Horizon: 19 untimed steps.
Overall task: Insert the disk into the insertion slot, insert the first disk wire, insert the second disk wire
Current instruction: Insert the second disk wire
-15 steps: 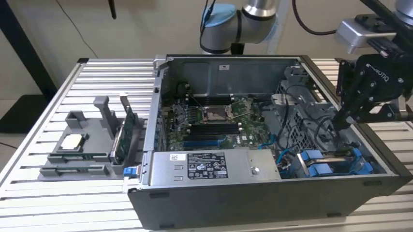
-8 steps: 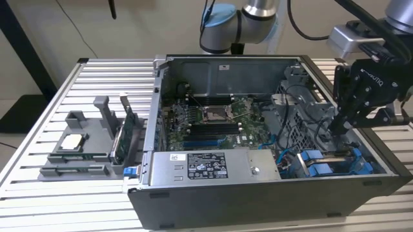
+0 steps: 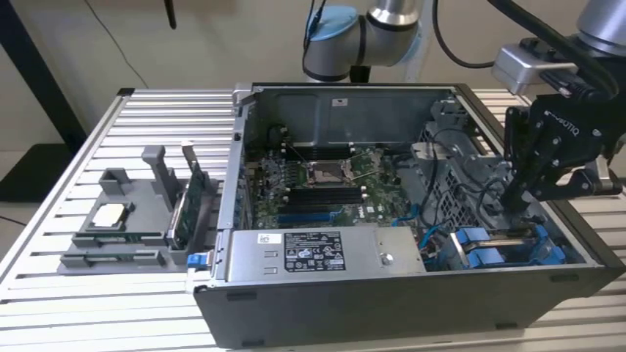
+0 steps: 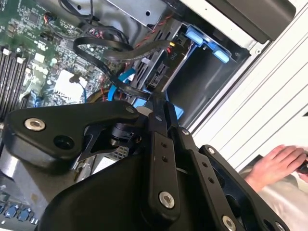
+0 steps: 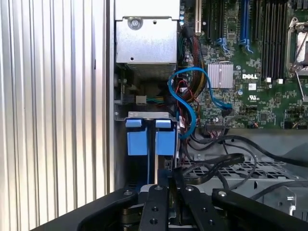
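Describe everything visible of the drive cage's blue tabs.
The blue tabs are two bright plastic pieces side by side at the mouth of the grey metal cage, in the case's corner at the exterior view's right. A narrow gap parts them. The tool hangs just above them; contact cannot be told. Blue cable loops beside them.

The tabletop (image 3: 127, 117) is a bed of ribbed, silver-grey metal slats. An open dark grey computer case (image 3: 411, 293) lies directly on it, covering most of the half toward the exterior view's right and reaching close to the near edge. Beside the case, toward the exterior view's left edge, sits a grey plastic holder tray (image 3: 117, 235) with upright posts, carrying a green circuit card (image 3: 196, 194) standing on edge.
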Tool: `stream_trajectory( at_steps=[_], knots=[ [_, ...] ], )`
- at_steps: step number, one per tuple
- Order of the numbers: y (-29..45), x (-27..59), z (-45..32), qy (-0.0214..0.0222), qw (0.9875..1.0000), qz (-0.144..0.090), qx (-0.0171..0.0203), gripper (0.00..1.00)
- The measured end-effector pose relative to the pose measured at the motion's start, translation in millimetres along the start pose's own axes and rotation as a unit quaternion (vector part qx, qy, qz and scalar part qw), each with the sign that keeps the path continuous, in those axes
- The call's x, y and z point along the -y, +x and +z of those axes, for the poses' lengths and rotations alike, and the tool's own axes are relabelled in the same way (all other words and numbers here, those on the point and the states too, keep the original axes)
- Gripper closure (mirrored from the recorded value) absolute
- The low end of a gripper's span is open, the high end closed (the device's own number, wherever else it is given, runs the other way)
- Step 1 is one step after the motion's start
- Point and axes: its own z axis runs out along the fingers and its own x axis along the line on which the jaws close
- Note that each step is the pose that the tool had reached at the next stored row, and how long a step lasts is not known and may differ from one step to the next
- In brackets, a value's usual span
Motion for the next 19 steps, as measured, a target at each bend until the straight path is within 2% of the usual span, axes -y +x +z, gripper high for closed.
stream_trajectory(
  at_steps=[19],
  knots=[
    [-0.1, 0.0, 4.0, 0.0000, 1.0000, 0.000, -0.0013, 0.84]
  ],
)
